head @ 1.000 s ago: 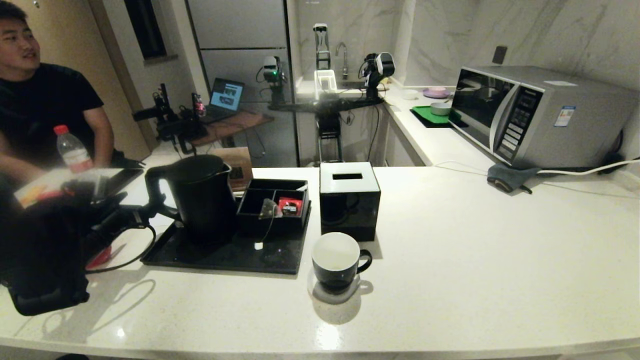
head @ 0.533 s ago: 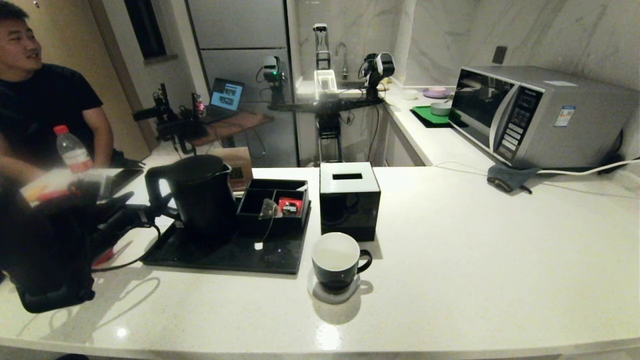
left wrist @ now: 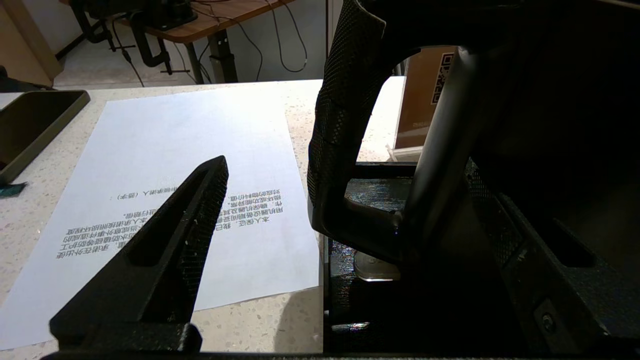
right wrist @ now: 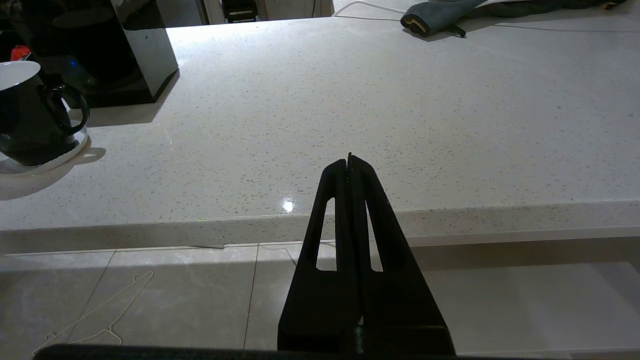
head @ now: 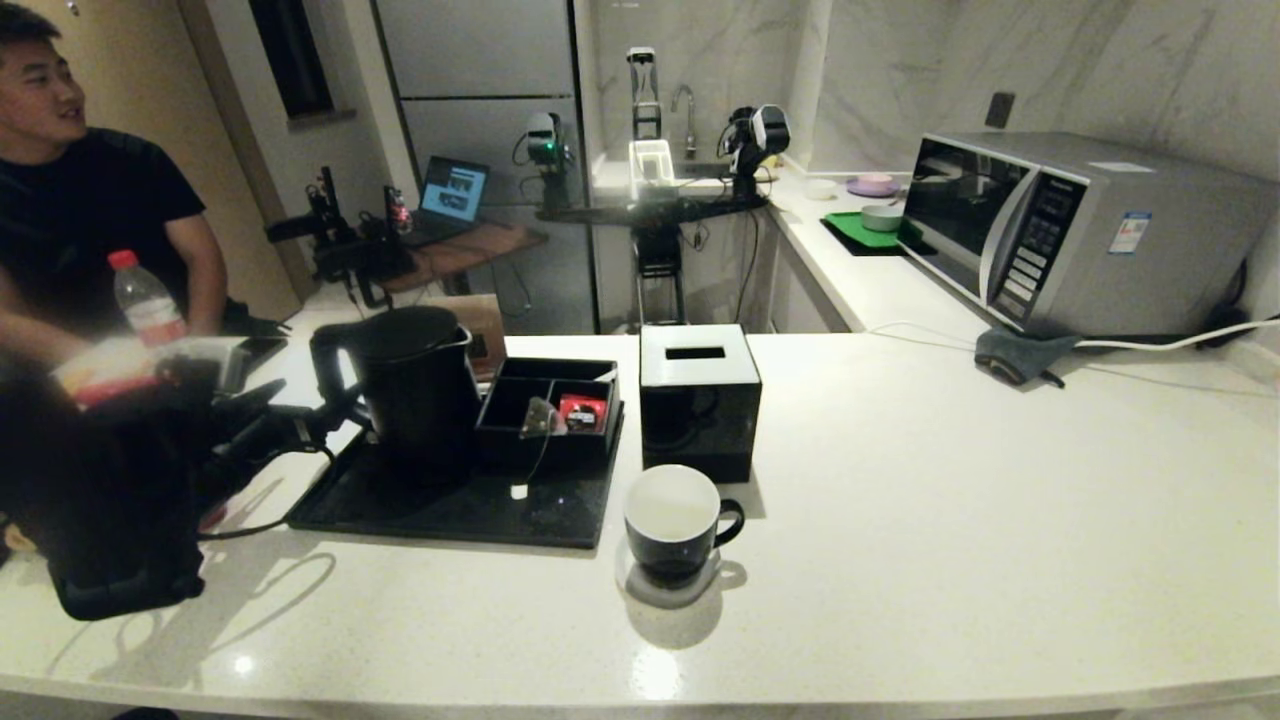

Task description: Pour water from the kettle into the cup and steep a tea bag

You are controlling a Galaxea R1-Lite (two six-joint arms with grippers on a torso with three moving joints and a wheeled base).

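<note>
At the left edge of the head view the left gripper (head: 325,425) reaches level toward the tall matte black kettle (head: 415,385), its fingers spread wide on either side of the loop handle (left wrist: 345,145) without pinching it. The kettle stands on the flat black tray (head: 450,510) left of centre, with the glossy black cup (head: 675,525) at lower centre. The right gripper (right wrist: 349,159), fingers pressed together, hangs above the pale speckled counter's (right wrist: 400,115) near edge.
</note>
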